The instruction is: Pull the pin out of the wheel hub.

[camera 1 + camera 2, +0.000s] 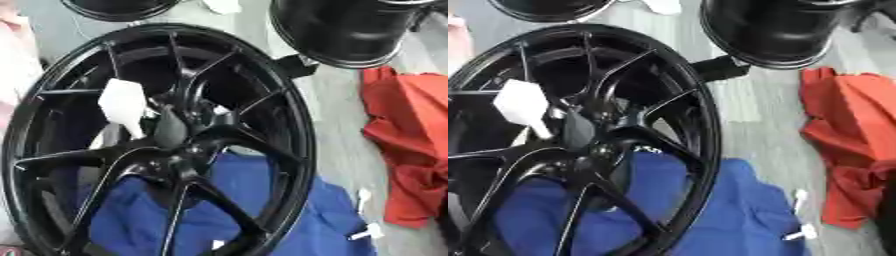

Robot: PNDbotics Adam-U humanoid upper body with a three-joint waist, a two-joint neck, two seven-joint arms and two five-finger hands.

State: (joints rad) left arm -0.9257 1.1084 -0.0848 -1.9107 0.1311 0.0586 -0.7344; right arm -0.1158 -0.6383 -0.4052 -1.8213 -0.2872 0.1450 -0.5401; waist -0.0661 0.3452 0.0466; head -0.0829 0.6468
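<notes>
Hands: neither stands out against the black wheel. A dark grey rounded shape (171, 127) at the hub may be part of one. Which hand it is, and whether it is wide, narrow or holding anything, I cannot tell.

Wheel hub (179, 162): centre of a large black spoked wheel (293, 150) that fills the left of both views and lies partly on a blue cloth (306, 220).

Pin (122, 102): white, with a broad angular head and a thin stem slanting down toward the hub, just left of the grey shape. Contact between them is unclear.

Surroundings: a red cloth (411, 150) lies at the right. A second black wheel (350, 35) is at upper right. Two small white pieces (366, 231) lie beside the blue cloth's right edge.
</notes>
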